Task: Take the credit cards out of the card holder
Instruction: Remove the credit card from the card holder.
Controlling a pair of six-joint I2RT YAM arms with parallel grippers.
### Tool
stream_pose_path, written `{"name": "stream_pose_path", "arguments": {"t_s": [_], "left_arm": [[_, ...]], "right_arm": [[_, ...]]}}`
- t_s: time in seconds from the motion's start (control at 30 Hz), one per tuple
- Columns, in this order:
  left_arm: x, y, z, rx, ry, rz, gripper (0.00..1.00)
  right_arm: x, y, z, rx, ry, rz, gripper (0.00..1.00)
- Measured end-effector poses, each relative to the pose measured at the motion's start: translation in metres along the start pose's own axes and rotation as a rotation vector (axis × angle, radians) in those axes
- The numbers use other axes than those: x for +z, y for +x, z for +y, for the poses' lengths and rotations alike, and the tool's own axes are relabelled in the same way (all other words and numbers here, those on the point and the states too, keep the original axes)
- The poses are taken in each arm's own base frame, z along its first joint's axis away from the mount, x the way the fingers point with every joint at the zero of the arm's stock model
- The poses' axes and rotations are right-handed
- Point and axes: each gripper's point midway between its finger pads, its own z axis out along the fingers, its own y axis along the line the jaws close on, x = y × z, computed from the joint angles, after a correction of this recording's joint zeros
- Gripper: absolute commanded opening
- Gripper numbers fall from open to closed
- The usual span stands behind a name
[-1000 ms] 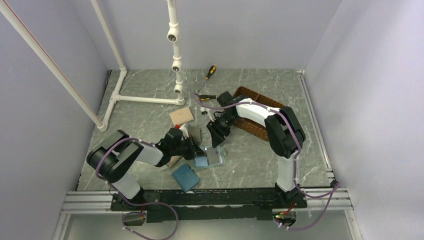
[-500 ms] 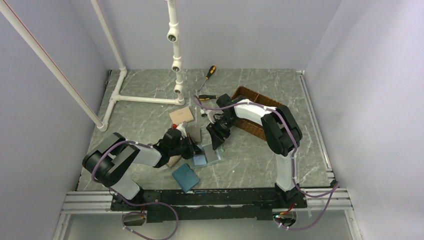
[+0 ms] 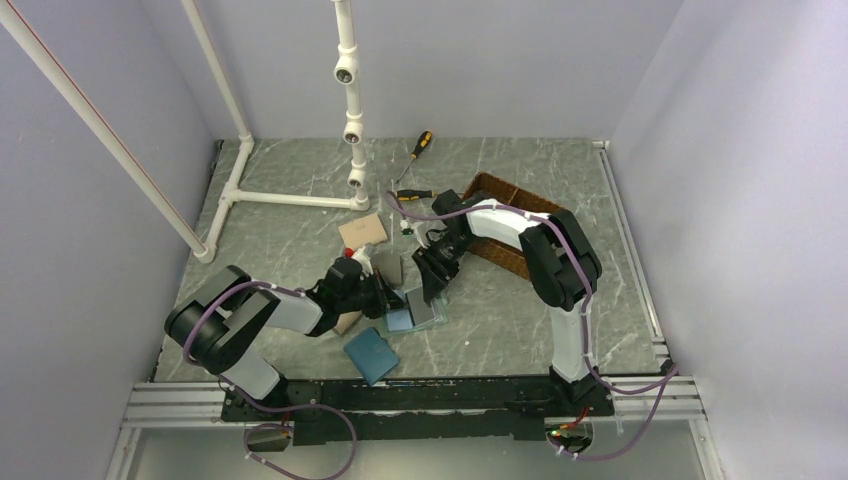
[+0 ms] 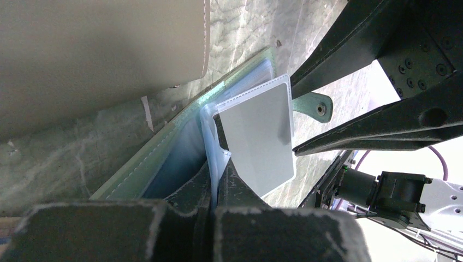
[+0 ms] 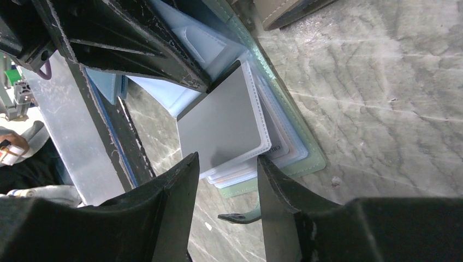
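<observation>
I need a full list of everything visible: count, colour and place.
card holder: 1, sage green, open, centre
card: 1 visible, pale grey, sticking out of card holder
blue wallet: 1, near side
tan wallets: 2, one beyond centre, one partly under left gripper
grey-brown wallet: 1, beside card holder
screwdrivers: 2, orange-black, far side
basket: 1, brown, right
pipe frame: 1, white, far left
table: 1, grey marble
left fingers: shut on card holder pocket
right fingers: open, at card's end

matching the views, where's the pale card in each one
top external: too small to pick out; its open card holder lies mid-table
left wrist: pale card at centre, sticking out of the holder
right wrist: pale card centre-left, looking grey
shared landmark: the holder's green snap tab
</observation>
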Motion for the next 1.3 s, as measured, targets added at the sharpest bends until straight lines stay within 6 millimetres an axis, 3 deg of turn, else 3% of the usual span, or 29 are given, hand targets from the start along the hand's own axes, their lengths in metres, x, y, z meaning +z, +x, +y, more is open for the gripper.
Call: {"name": "stream_pose_path", "arguments": {"t_s": [0.73,0.8,0.87,0.93,1.1,1.2,1.3], "left_arm": [[-0.002,-0.003,0.002,0.002,-0.013,-0.025,0.0],[-0.003,-0.004,0.003,0.001,-0.017,-0.03,0.0],[-0.004,-0.004,0.003,0.002,-0.019,-0.036,0.0],[-0.005,-0.004,0.004,0.001,-0.022,-0.037,0.13],[-0.01,-0.009,0.002,-0.004,-0.022,-0.053,0.51],[-0.019,-0.019,-0.005,-0.001,-0.011,-0.086,0.65],[-0.034,-0.03,-0.009,-0.001,-0.023,-0.127,0.69]], "right_arm": [[0.003,-0.002,0.013,0.033,-0.079,-0.017,0.31],[0.005,-0.001,0.011,0.051,-0.083,-0.012,0.26],[0.008,0.0,0.01,0.072,-0.086,-0.005,0.12],[0.011,0.002,0.007,0.096,-0.087,0.002,0.0],[0.009,0.0,0.008,0.147,-0.105,-0.012,0.0],[0.006,-0.002,0.007,0.162,-0.114,-0.027,0.0],[-0.003,-0.005,0.002,0.181,-0.112,-0.056,0.0]]}}
